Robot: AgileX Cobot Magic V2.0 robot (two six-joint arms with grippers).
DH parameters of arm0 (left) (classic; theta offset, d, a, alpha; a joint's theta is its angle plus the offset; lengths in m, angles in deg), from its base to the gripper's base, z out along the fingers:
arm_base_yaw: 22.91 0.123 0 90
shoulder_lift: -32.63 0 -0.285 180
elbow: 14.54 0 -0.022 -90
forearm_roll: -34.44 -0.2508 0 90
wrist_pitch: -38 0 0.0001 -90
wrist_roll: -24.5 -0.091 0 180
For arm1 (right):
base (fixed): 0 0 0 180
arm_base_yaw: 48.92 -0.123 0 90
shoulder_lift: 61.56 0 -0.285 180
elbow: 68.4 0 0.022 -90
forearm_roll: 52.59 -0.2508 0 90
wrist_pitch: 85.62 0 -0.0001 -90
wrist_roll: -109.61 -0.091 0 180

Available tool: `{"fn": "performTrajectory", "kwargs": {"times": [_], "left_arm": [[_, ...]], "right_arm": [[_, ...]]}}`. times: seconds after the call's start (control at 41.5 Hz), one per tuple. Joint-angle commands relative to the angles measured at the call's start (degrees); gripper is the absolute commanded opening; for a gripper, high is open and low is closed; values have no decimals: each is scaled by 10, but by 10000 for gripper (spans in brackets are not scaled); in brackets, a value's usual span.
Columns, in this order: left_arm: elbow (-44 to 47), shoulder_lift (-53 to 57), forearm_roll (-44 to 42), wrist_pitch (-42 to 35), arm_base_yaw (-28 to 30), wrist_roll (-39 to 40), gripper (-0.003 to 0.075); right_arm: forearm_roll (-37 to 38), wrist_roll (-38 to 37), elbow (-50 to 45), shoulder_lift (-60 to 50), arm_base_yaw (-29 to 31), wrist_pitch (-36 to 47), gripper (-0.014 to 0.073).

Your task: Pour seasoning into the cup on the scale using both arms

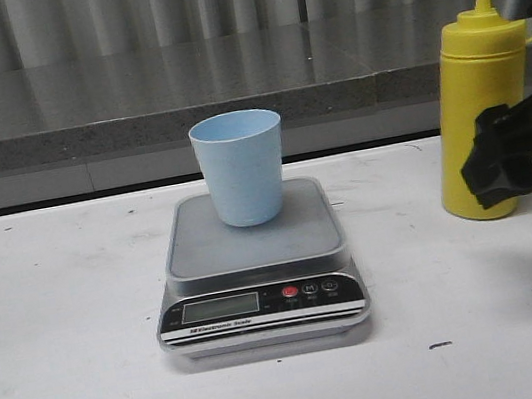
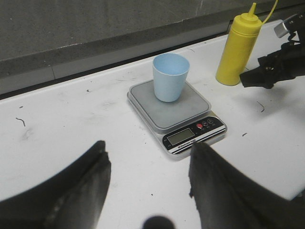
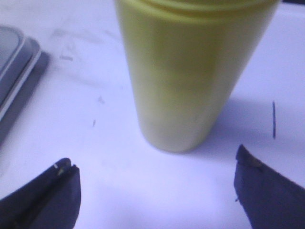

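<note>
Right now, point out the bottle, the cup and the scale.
bottle (image 1: 476, 85), front view, on the yellow body above the gripper.
cup (image 1: 242, 173), front view, on the blue outer wall.
scale (image 1: 243, 249), front view, on the bare grey platform before the cup.

Seasoning bottle (image 3: 190, 71): top cut off in my right wrist view, body blurred; in my front view the right gripper (image 1: 508, 161) covers part of its lower right side.
Right arm: runs off the counter's right edge, mostly out of frame.
Scale (image 1: 260, 291): display reading and button labels too small for me to read; only a corner shows in the right wrist view.
Left gripper (image 2: 147, 186): fingers blurred, bases cut off.
</note>
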State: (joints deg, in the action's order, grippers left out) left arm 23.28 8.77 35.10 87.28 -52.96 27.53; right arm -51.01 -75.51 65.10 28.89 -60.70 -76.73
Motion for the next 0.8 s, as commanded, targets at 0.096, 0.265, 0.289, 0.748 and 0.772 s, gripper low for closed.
{"fn": "performTrajectory", "kwargs": {"times": [0.096,0.265,0.289,0.748,0.772], "left_arm": [[-13,-7,1,-40,-5,5,376],[-13,-7,1,-40,-5,5,376],[-13,-7,1,-40,-5,5,376],[-13,-7,1,-40,-5,5,376],[-13,-7,1,-40,-5,5,376]], "right_arm": [[15,-2,101,-125,0,-357,663],[15,19,157,-203,0,-526,663],[15,22,160,-214,0,-536,663],[9,57,164,-449,0,-642,663],[8,57,164,-458,0,-643,663]]}}
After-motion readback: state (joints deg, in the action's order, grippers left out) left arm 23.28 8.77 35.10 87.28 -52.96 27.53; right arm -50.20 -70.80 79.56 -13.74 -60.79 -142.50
